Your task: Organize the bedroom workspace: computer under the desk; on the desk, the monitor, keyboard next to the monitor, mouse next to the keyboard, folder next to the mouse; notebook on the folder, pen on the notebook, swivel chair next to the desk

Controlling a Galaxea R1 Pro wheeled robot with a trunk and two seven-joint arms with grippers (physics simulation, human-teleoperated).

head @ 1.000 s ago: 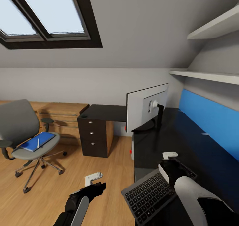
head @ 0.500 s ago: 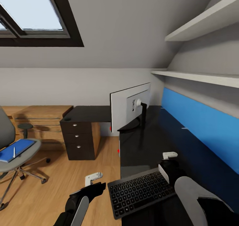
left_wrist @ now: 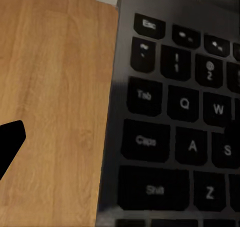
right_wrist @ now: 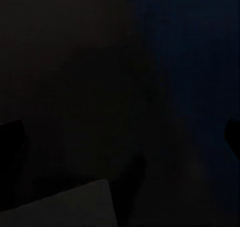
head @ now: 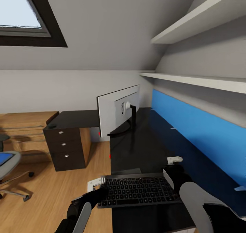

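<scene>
The keyboard [head: 138, 191] lies flat across the near end of the glossy black desk [head: 136, 154], its left end overhanging the desk edge. My right gripper [head: 172, 177] sits over the keyboard's right end. In the right wrist view its fingers [right_wrist: 11, 152] stand wide apart, with only dark desk top between them. My left gripper [head: 105, 192] hovers over the keyboard's left end and looks open. The left wrist view shows the key rows [left_wrist: 175, 127] close up. The monitor [head: 114, 116] stands on the desk with its pale back toward me. The swivel chair [head: 8, 166] carries the blue folder [head: 2, 158] at the far left.
A dark drawer unit [head: 66, 147] supports the desk's far wing, with a light-wood chest [head: 24, 130] beside it. A blue wall panel [head: 205, 130] and white shelves [head: 191, 79] run along the right. Wooden floor [head: 44, 192] lies to the left.
The whole view has panned right, so chair and window slid left. The keyboard swung from slanted to square with the desk edge, and my right gripper is now nearer its right end.
</scene>
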